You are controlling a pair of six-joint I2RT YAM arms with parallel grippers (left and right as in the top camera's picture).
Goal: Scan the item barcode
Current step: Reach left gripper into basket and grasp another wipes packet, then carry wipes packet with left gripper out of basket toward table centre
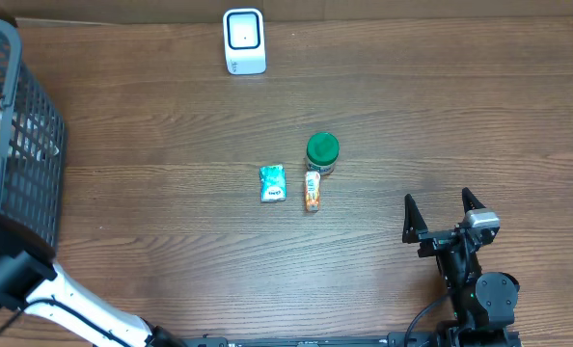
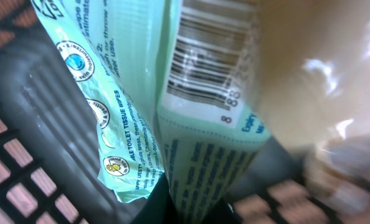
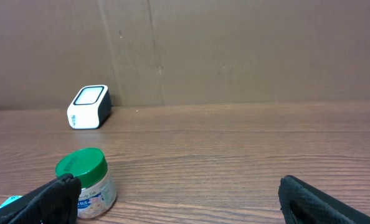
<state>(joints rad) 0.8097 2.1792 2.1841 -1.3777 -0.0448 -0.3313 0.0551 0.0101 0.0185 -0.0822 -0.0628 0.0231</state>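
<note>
Left arm reaches into the basket with its jaws on a pack of wipes; right arm waits with its jaws wide apart.

The basket (image 1: 21,145) stands at the table's (image 1: 412,116) left edge, and the left gripper (image 2: 191,205) is down inside it, its jaws closed on a pale green pack of toilet tissue wipes (image 2: 197,124) whose barcode (image 2: 203,56) faces the wrist camera. The white scanner (image 1: 244,40) sits well right of the basket at the far edge of the table. Between basket and right gripper (image 1: 440,214) lie a small teal packet (image 1: 272,183), an orange tube (image 1: 313,192) and a green-lidded jar (image 1: 322,152), the jar touching the tube's far end. The right gripper holds nothing.
</note>
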